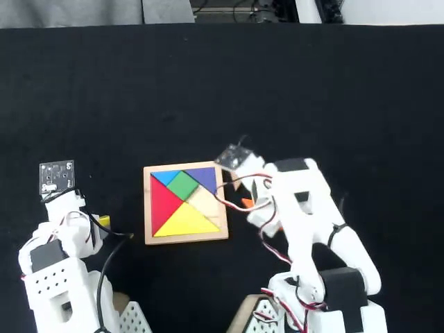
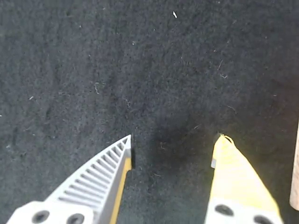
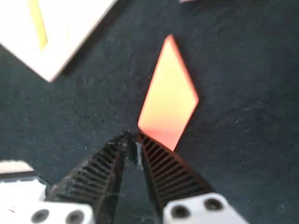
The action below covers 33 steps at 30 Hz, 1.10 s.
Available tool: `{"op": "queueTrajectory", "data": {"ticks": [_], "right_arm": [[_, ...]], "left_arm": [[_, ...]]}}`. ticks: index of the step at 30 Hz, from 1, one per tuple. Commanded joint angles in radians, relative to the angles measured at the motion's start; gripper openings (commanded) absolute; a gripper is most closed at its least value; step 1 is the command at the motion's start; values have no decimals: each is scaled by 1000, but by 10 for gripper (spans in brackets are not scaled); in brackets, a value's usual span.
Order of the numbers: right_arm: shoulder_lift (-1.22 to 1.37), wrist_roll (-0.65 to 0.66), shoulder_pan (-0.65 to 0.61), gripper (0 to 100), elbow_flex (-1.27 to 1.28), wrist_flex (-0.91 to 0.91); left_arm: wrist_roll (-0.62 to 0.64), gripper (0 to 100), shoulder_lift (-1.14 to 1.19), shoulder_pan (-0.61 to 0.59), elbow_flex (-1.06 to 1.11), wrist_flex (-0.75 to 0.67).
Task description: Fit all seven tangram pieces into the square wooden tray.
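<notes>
The square wooden tray (image 1: 186, 238) lies mid-table holding blue, green, purple, red and yellow pieces. An orange parallelogram piece (image 1: 247, 202) lies on the black cloth just outside the tray's right edge. In the right wrist view this orange piece (image 3: 169, 100) lies flat, and my right gripper (image 3: 134, 139) is shut with its black fingertips against the piece's nearest corner; the tray's corner (image 3: 46, 60) lies beyond. My left gripper (image 2: 175, 140) is open over bare cloth, left of the tray (image 2: 295, 168). From above, the left gripper (image 1: 104, 222) sits beside the tray's left edge.
Black cloth covers the whole table, with wide free room behind and to both sides of the tray. The arm bases and their cables (image 1: 111, 257) stand along the front edge.
</notes>
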Motion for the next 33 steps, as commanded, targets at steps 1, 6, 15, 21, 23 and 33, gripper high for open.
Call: {"op": "queueTrajectory", "data": {"ticks": [1, 6, 15, 21, 23, 33], "right_arm": [[-7, -164, -26, 10, -114, 9], [-7, -279, -29, 15, -99, -46], [1, -333, -32, 241, 1, -155], [2, -333, -35, 243, 12, -190], [2, -333, -64, 241, 13, -184], [2, -368, -97, 240, 45, -213]], "left_arm": [[0, 270, -8, -8, -4, -12], [0, 270, -8, -13, -4, -12], [0, 270, -8, -10, -2, -25], [0, 270, -8, -13, -2, -25], [0, 270, -8, -13, -2, -25], [0, 270, -8, -15, -2, -25]]}}
